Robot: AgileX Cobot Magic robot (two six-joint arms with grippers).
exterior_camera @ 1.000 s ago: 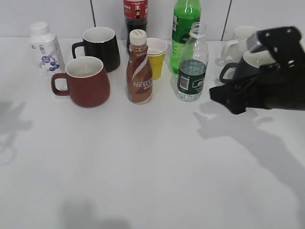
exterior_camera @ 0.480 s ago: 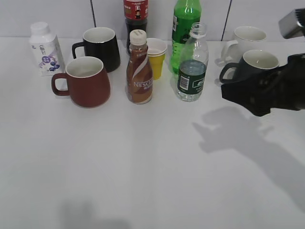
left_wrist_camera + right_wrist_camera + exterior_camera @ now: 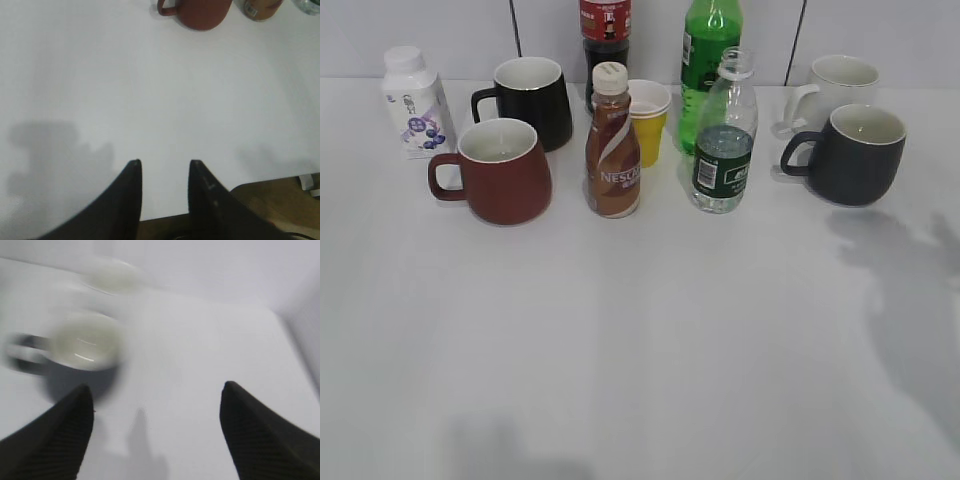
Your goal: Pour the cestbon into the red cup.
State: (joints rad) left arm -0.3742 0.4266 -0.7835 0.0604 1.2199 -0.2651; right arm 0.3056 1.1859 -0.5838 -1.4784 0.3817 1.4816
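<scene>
Exterior view no longer shows the right tool (image 3: 157, 415), now withdrawn, jaws apart and empty; the cestbon (image 3: 724, 135) stands ungrasped, right of the red cup (image 3: 500, 170).

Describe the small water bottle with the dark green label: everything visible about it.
The cestbon is a small clear plastic bottle with a ribbed body and a dark green label with white print. It has no cap, and its neck is open. It stands upright on the white table, just in front of the taller bright green bottle and right of the brown Nescafe bottle. No claw touches it.
</scene>
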